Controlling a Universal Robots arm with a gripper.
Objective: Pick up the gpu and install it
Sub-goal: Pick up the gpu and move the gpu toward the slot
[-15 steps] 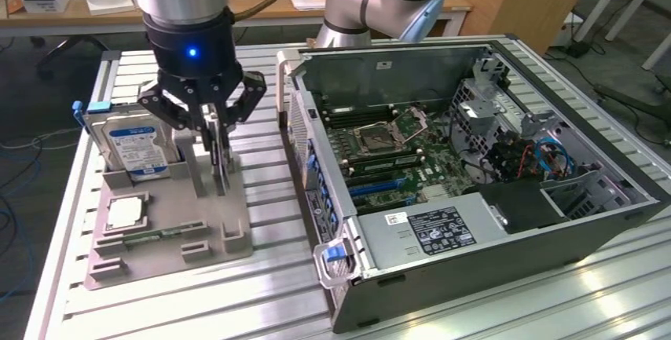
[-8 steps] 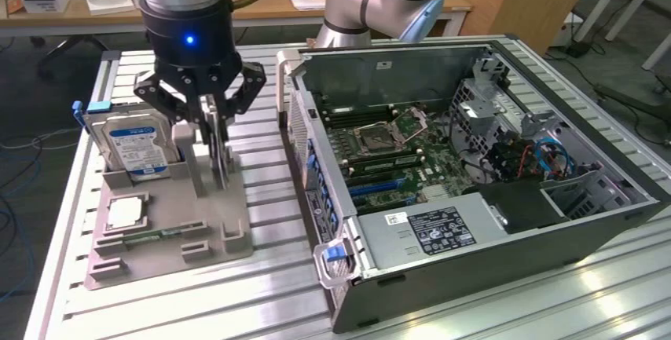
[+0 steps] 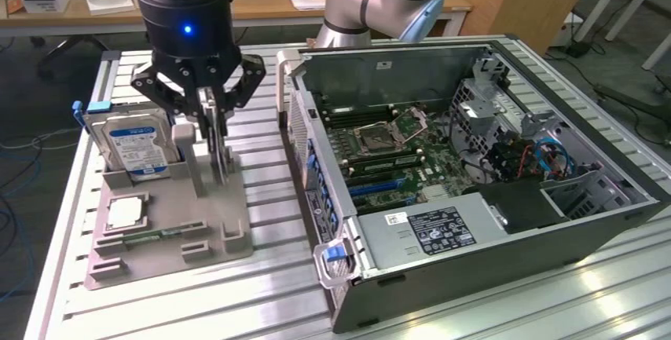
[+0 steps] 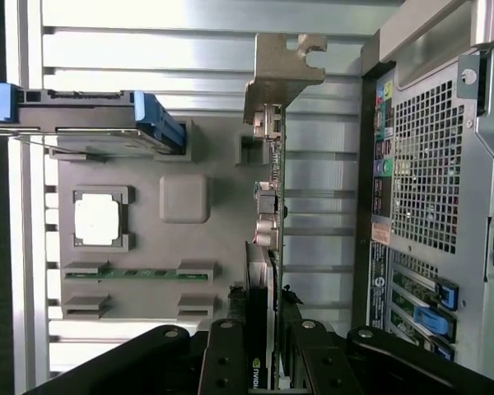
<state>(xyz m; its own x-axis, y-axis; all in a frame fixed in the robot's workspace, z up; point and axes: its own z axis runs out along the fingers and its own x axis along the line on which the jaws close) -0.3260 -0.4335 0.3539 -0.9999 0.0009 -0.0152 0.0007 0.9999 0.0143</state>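
**Grey holder: card gripped on edge**

Closed down to a narrow gap, the end effector (image 3: 216, 132) pinches the gpu (image 4: 267, 230). The card hangs on edge above the grey holder (image 3: 199, 238), toward the exterior view's left edge of the surface (image 3: 262, 301). Its long axis runs straight out from the fingers to the metal bracket (image 4: 281, 70). The open computer case (image 3: 472, 159) sits just beside it.

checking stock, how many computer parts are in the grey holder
3: hard drive upright at the holder's far end, cpu flat mid-holder, memory stick near its front.
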